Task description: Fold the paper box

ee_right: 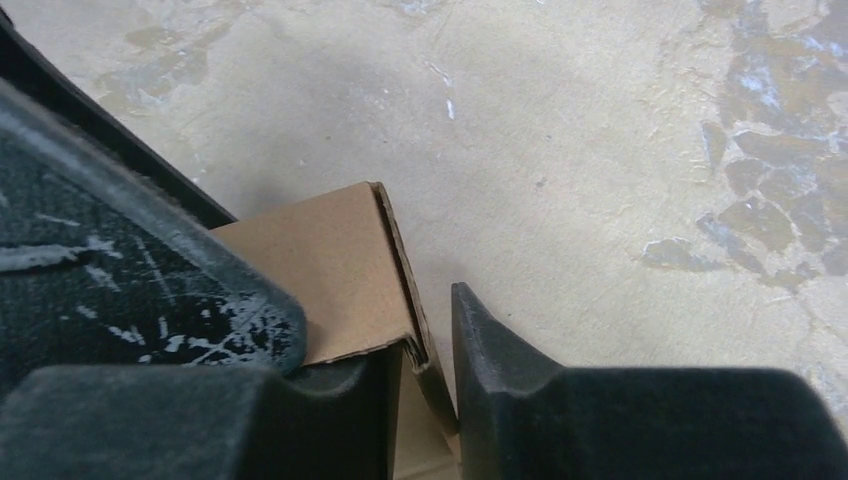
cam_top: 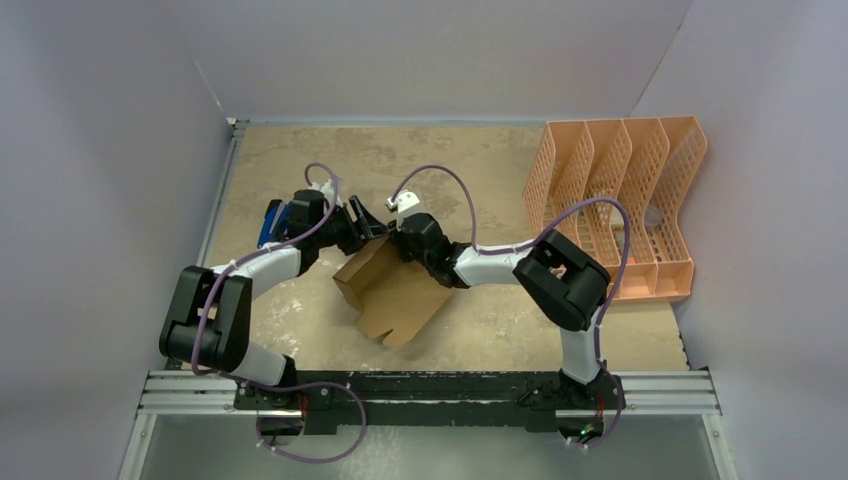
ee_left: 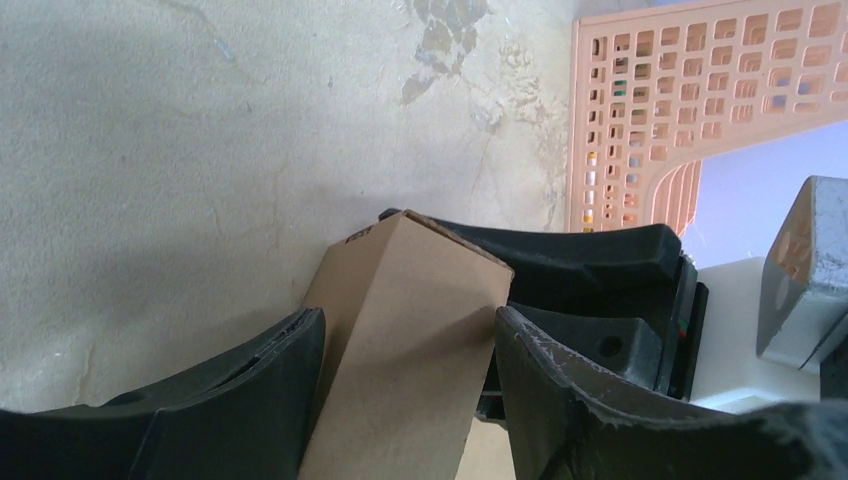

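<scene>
My left gripper (ee_left: 400, 325) is clamped across a folded-up section of the paper box (cam_top: 398, 292), jaws fairly wide, cardboard filling the gap. My right gripper (ee_right: 378, 305) is narrowly parted astride a wall edge; can't tell if it's pinching. The box sits part-folded mid-table (cam_top: 470, 160), well apart from the orange organizer (cam_top: 620, 200).

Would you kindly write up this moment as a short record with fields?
paper box: brown cardboard, partly folded, mid-table between both arms
left gripper: closed across a folded section of the box
right gripper: jaws slightly apart around one box edge
file organizer: peach, perforated, far right on the table, partly beneath the right arm
task state: folding not yet finished
</scene>
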